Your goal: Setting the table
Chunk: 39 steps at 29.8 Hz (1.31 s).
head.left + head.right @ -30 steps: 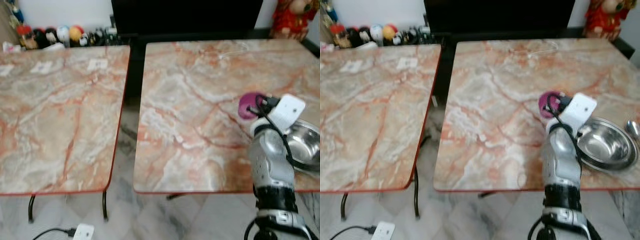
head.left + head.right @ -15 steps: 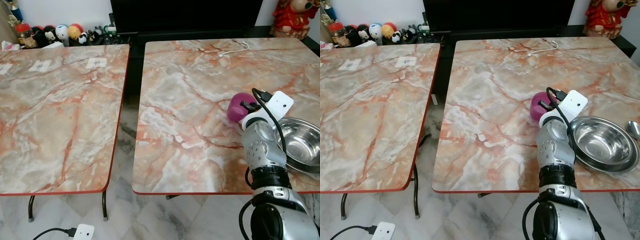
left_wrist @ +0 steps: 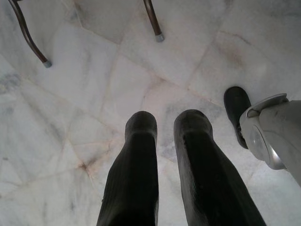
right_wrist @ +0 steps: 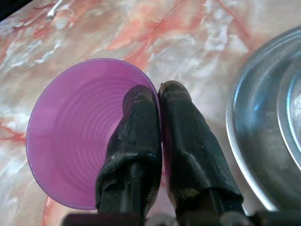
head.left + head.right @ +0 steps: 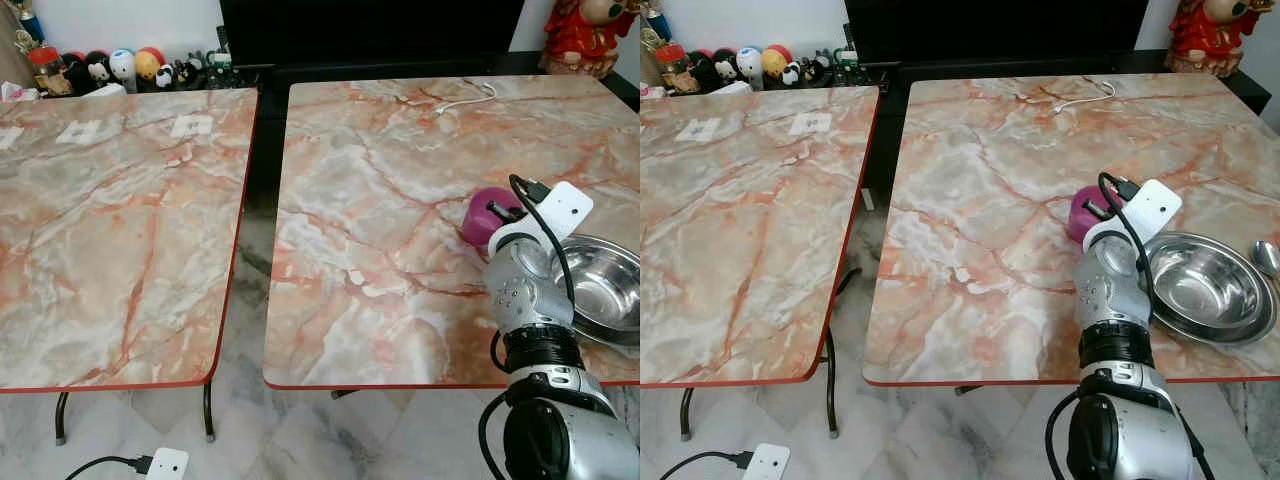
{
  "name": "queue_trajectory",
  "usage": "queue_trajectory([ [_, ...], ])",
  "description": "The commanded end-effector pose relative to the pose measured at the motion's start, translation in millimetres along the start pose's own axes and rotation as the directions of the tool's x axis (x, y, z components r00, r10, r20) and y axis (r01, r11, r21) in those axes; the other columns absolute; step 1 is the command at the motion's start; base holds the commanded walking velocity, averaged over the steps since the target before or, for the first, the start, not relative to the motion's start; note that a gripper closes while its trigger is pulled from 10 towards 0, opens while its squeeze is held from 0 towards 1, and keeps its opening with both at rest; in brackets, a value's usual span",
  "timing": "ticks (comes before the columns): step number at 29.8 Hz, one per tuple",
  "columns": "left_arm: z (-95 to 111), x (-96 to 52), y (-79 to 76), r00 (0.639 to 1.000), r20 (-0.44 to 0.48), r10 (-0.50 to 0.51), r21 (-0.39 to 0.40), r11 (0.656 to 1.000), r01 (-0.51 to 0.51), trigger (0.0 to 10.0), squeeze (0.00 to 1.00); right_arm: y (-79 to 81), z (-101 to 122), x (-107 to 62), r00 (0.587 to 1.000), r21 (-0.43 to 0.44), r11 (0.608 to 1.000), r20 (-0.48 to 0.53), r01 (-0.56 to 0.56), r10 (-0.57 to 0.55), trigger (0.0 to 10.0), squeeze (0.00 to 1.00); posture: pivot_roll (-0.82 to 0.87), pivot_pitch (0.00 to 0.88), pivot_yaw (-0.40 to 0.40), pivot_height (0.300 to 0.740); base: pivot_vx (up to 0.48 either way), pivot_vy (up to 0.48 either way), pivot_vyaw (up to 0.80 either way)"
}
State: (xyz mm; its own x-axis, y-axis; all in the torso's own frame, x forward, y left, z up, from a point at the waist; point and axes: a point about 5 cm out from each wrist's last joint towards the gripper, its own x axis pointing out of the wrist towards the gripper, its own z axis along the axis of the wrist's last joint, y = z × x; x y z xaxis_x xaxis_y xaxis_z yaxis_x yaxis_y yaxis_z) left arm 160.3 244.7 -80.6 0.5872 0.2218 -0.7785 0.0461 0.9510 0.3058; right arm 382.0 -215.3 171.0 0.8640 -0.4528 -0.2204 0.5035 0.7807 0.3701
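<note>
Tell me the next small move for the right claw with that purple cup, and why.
Probably lower the cup onto the table just left of the bowl, then open. The right claw pinches the cup's rim, one finger inside and one outside, close beside the bowl; whether the cup already rests on the marble is unclear.

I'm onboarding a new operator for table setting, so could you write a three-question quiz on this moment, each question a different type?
1. True or false: the right end effector pinches the rim of the purple cup, one finger inside and one outside.
2. Which thing lies beside the cup, on the robot's right? A) steel bowl B) glass jug C) wooden tray
3. Fill in: the left end effector hangs over the marble ____.

Key: 1 true; 2 A; 3 floor.
</note>
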Motion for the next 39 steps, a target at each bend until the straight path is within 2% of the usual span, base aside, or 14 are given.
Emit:
queue_trajectory([
  [1, -8.5, -1.8, 3.5, 1.000, -0.028, 0.005, -0.001, 1.000, -0.005, 10.0, 0.00, 5.0, 4.7, -0.6, 1.000, 0.030, 1.000, 0.012, 0.007, -0.007, 10.0, 0.00, -0.08, 0.100, 0.034, 0.740, 0.000, 0.000, 0.00],
  [10, -7.6, -1.6, 2.9, 1.000, -0.026, 0.005, 0.000, 1.000, -0.005, 10.0, 0.00, 5.4, 3.9, -2.0, 0.999, 0.052, 0.998, 0.003, 0.040, -0.040, 10.0, 0.00, -0.08, 0.098, 0.034, 0.740, 0.000, 0.000, 0.00],
  [12, -7.6, -1.6, 2.9, 1.000, -0.026, 0.005, 0.000, 1.000, -0.005, 10.0, 0.00, 4.6, 3.3, -2.3, 0.999, 0.063, 0.997, 0.001, 0.053, -0.053, 10.0, 0.48, -0.08, 0.098, 0.033, 0.740, 0.000, 0.000, 0.00],
  [15, -8.0, -1.7, 3.1, 1.000, -0.026, 0.006, -0.001, 1.000, -0.006, 10.0, 0.00, 4.9, 3.7, -2.4, 0.999, 0.070, 0.996, 0.002, 0.053, -0.053, 10.0, 0.57, -0.08, 0.098, 0.033, 0.740, 0.000, 0.000, 0.00],
  [16, -8.2, -1.8, 3.2, 1.000, -0.027, 0.007, -0.001, 1.000, -0.007, 10.0, 0.00, 4.8, 4.0, -2.4, 0.998, 0.070, 0.996, 0.003, 0.055, -0.055, 10.0, 0.80, -0.08, 0.100, 0.033, 0.740, 0.000, 0.000, 0.00],
  [20, -8.8, -2.0, 3.6, 1.000, -0.028, 0.009, -0.001, 1.000, -0.009, 10.0, 0.00, 5.0, 6.4, -2.3, 0.998, 0.072, 0.995, 0.013, 0.064, -0.065, 10.0, 0.78, -0.07, 0.098, 0.033, 0.740, 0.000, 0.000, 0.00],
  [22, -9.0, -2.0, 3.8, 1.000, -0.028, 0.010, -0.001, 1.000, -0.010, 10.0, 0.00, 5.5, 7.2, -2.3, 0.998, 0.071, 0.995, 0.016, 0.065, -0.067, 10.0, 0.73, -0.07, 0.098, 0.033, 0.740, 0.000, 0.000, 0.00],
  [23, -9.0, -2.0, 3.8, 1.000, -0.028, 0.010, 0.000, 1.000, -0.010, 10.0, 0.00, 5.7, 7.8, -2.4, 0.997, 0.070, 0.995, 0.020, 0.066, -0.068, 10.0, 0.60, -0.07, 0.098, 0.033, 0.740, 0.000, 0.000, 0.00],
  [26, -8.6, -1.9, 4.1, 1.000, -0.028, 0.012, 0.000, 1.000, -0.012, 10.0, 0.00, 7.4, 10.8, -2.9, 0.997, 0.071, 0.995, 0.031, 0.066, -0.068, 10.0, 0.60, -0.07, 0.097, 0.033, 0.740, 0.000, 0.000, 0.00],
  [27, -8.5, -1.9, 4.1, 1.000, -0.027, 0.012, 0.000, 1.000, -0.012, 10.0, 0.00, 7.8, 11.5, -2.9, 0.997, 0.070, 0.995, 0.035, 0.065, -0.068, 10.0, 0.37, -0.07, 0.096, 0.033, 0.740, 0.000, 0.000, 0.00],
  [28, -8.3, -1.8, 4.1, 1.000, -0.027, 0.012, 0.001, 1.000, -0.012, 10.0, 0.00, 7.9, 12.0, -2.9, 0.997, 0.069, 0.995, 0.037, 0.065, -0.067, 10.0, 0.29, -0.07, 0.095, 0.032, 0.740, 0.000, 0.000, 0.00],
  [29, -8.3, -1.8, 4.1, 1.000, -0.027, 0.012, 0.001, 1.000, -0.012, 10.0, 0.00, 7.9, 12.0, -2.9, 0.997, 0.069, 0.995, 0.037, 0.065, -0.067, 10.0, 0.29, -0.07, 0.095, 0.032, 0.740, 0.000, 0.000, 0.00],
  [30, -7.9, -1.7, 4.2, 1.000, -0.026, 0.012, 0.001, 1.000, -0.012, 10.0, 0.00, 8.8, 13.6, -3.0, 0.997, 0.070, 0.996, 0.044, 0.063, -0.066, 10.0, 0.00, -0.07, 0.094, 0.033, 0.740, 0.000, 0.000, 0.00],
  [39, -6.9, -1.4, 4.0, 1.000, -0.025, 0.014, 0.002, 1.000, -0.014, 10.0, 0.00, 12.2, 20.0, -3.2, 0.996, 0.064, 0.997, 0.071, 0.054, -0.058, 10.0, 0.00, -0.07, 0.093, 0.032, 0.740, 0.000, 0.000, 0.00],
])
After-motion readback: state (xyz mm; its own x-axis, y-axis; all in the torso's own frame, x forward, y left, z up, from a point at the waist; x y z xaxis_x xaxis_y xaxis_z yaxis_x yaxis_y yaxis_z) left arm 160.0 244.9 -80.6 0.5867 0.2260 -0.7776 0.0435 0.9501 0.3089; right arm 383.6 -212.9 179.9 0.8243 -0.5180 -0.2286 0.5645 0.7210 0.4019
